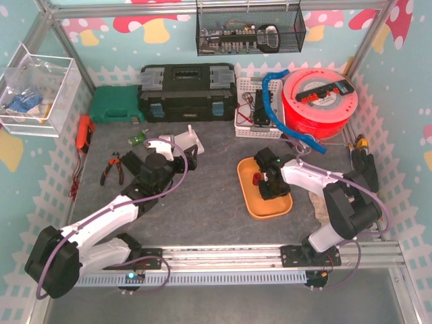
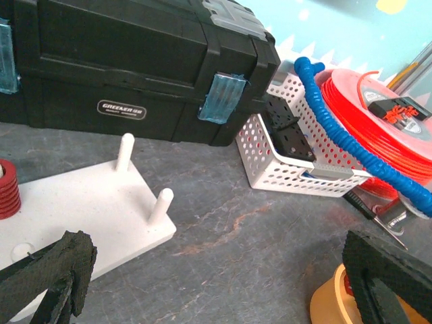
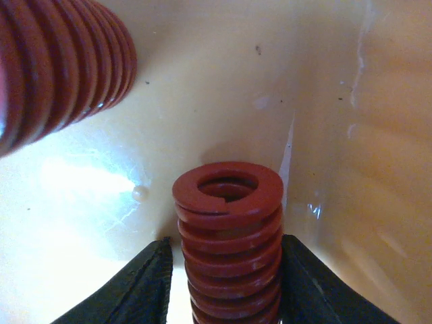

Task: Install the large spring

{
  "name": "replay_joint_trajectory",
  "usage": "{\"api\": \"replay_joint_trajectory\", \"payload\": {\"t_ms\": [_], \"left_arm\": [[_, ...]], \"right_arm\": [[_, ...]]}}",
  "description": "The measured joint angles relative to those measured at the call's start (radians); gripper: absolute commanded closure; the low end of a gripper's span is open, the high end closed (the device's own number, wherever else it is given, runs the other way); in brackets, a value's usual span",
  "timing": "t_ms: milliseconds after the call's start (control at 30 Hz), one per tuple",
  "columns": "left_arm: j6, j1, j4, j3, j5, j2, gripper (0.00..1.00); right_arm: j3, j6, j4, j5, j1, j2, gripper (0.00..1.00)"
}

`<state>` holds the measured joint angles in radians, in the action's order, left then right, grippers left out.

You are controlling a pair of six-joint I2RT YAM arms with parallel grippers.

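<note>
Once the right gripper [image 3: 229,290] grips the red spring [image 3: 228,196] between both jaws in the orange tray [image 3: 337,121], lift it straight up, clear of the second spring [image 3: 61,61]. Hold the left gripper [image 2: 216,287], jaws wide apart and empty, off the white peg board [image 2: 88,209].

Red spring [image 3: 228,236], orange tray [image 1: 252,200], white peg board [image 2: 88,216].

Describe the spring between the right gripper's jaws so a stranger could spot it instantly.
Find the orange tray on the table, right of centre. Inside it, the red spring sits between the right gripper's fingers, unlike the second spring lying free beside it.
</note>
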<state>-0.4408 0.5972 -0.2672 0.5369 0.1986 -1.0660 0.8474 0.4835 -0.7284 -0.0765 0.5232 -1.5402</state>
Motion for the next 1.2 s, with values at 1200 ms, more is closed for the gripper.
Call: {"api": "replay_joint_trajectory", "payload": {"t_ms": [1200], "left_arm": [[0.029,0.000,0.005,0.047,-0.185,-0.164,0.01]], "right_arm": [[0.033,-0.138,0.346,-0.001,0.095,0.317,0.85]]}}
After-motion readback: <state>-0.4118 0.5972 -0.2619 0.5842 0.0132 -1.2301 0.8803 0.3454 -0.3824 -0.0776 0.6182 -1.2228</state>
